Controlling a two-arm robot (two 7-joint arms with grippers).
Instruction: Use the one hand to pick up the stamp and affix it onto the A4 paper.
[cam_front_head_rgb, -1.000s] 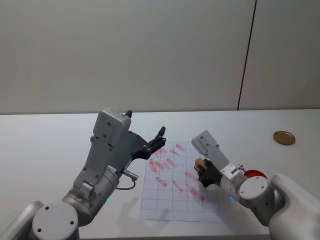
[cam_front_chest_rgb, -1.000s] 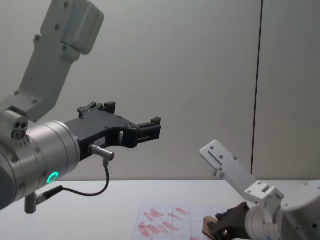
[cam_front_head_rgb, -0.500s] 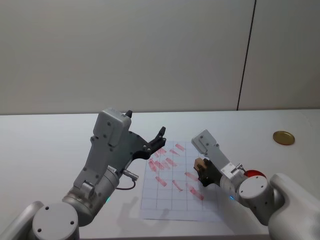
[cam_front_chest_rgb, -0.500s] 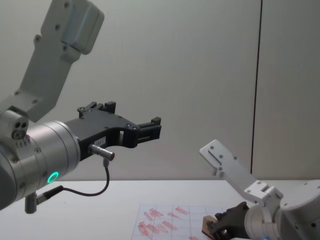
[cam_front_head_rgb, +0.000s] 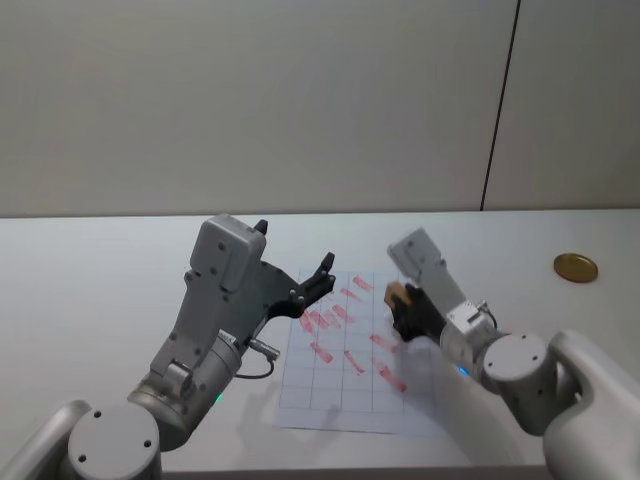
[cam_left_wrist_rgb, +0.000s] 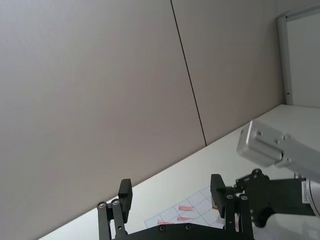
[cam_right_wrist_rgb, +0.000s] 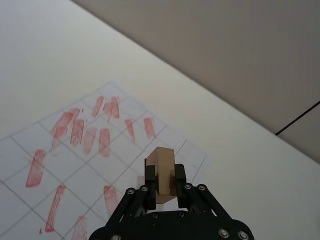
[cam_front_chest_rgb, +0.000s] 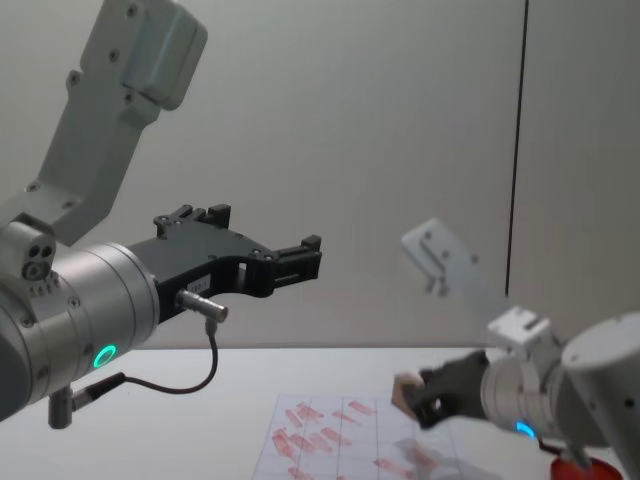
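The stamp (cam_front_head_rgb: 396, 294), a small light-wood block, is pinched between the black fingers of my right gripper (cam_front_head_rgb: 402, 306). It hangs a little above the right far part of the A4 paper (cam_front_head_rgb: 335, 385). The right wrist view shows the stamp (cam_right_wrist_rgb: 160, 167) upright in the gripper (cam_right_wrist_rgb: 162, 192), over the gridded sheet (cam_right_wrist_rgb: 75, 165) with its red marks. From the chest, the stamp (cam_front_chest_rgb: 405, 397) and gripper (cam_front_chest_rgb: 422, 405) float above the paper (cam_front_chest_rgb: 330, 445). My left gripper (cam_front_head_rgb: 295, 255) is raised over the sheet's left side, open and empty (cam_left_wrist_rgb: 171, 192).
A gold-brown disc (cam_front_head_rgb: 575, 267) lies at the table's far right. A red ink pad (cam_front_chest_rgb: 575, 465) peeks out under my right arm. Bare white tabletop (cam_front_head_rgb: 90, 290) stretches to the left of the paper.
My right gripper has lifted the stamp off the paper. The left arm has stayed put.
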